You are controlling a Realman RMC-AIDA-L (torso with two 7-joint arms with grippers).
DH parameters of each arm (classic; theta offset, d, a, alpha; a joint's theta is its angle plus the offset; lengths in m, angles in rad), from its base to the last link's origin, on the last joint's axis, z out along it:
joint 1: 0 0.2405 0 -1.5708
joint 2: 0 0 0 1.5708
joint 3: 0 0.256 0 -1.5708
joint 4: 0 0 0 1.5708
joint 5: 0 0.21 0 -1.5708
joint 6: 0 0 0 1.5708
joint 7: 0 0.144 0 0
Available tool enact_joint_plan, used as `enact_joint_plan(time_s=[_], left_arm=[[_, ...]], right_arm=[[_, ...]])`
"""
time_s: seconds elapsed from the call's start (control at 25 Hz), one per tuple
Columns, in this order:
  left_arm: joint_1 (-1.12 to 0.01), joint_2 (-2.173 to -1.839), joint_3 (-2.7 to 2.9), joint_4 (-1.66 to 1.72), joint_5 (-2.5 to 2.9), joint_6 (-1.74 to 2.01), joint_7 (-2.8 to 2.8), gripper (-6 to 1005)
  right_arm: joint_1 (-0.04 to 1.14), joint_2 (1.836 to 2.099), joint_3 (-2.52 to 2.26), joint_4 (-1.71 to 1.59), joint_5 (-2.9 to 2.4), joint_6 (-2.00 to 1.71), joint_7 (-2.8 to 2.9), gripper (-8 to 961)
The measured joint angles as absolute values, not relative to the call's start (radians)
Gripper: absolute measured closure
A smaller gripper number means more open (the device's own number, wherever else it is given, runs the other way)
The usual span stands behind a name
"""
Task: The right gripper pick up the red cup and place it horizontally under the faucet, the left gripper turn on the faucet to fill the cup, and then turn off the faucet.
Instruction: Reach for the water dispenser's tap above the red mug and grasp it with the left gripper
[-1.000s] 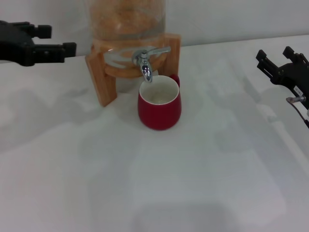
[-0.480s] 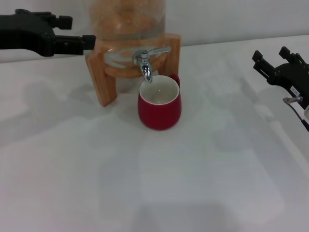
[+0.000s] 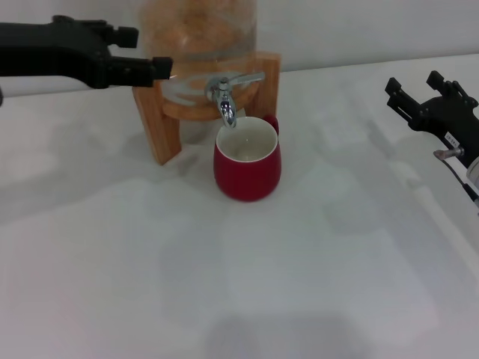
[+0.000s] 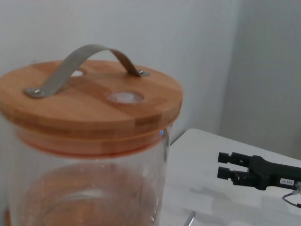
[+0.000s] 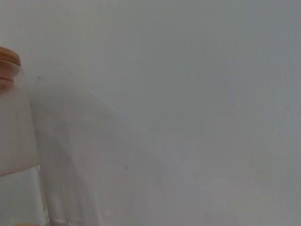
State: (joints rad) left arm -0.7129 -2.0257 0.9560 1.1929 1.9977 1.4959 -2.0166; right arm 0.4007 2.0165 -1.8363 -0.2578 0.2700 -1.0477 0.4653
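Note:
The red cup [image 3: 247, 163] stands upright on the white table, its white inside showing, directly below the spout of the chrome faucet [image 3: 224, 96]. The faucet's flat lever points to the right. My left gripper [image 3: 152, 52] reaches in from the left high above the table. It is open, with its lower fingertip just left of the faucet, in front of the wooden stand. My right gripper [image 3: 414, 84] hovers open and empty at the far right, well away from the cup. It also shows far off in the left wrist view, right gripper [image 4: 219, 165].
The glass dispenser [image 3: 198, 30] is clear and sits in a wooden stand [image 3: 157, 120] at the back of the table [image 3: 224, 284]. Its wooden lid [image 4: 89, 103] with a metal strap handle fills the left wrist view. The dispenser's edge [image 5: 11, 122] shows against a white wall.
My left gripper has travelled right, from the far left edge to beside the faucet. The right gripper has drifted slightly left. The cup has not moved.

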Motion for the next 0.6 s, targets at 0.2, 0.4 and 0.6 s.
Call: enact_joint_plan(time_s=[0.2,0.4,0.6], left_arm=[[-0.747,-2.029,0.955,1.148,2.003,1.477,-1.984,170],[-0.779,-2.030,0.956,1.109,2.003,1.471,-1.957,169],[-0.805,-2.035,0.958,1.070,2.010,1.460,-1.944,169]], right_arm=[[0.401,2.017,-1.839,-0.258,0.270,-1.049,0.462,123],[0.401,2.017,-1.841,-0.258,0.270,-1.052,0.459,123],[0.400,2.017,-1.842,-0.258,0.270,-1.053,0.448,123]])
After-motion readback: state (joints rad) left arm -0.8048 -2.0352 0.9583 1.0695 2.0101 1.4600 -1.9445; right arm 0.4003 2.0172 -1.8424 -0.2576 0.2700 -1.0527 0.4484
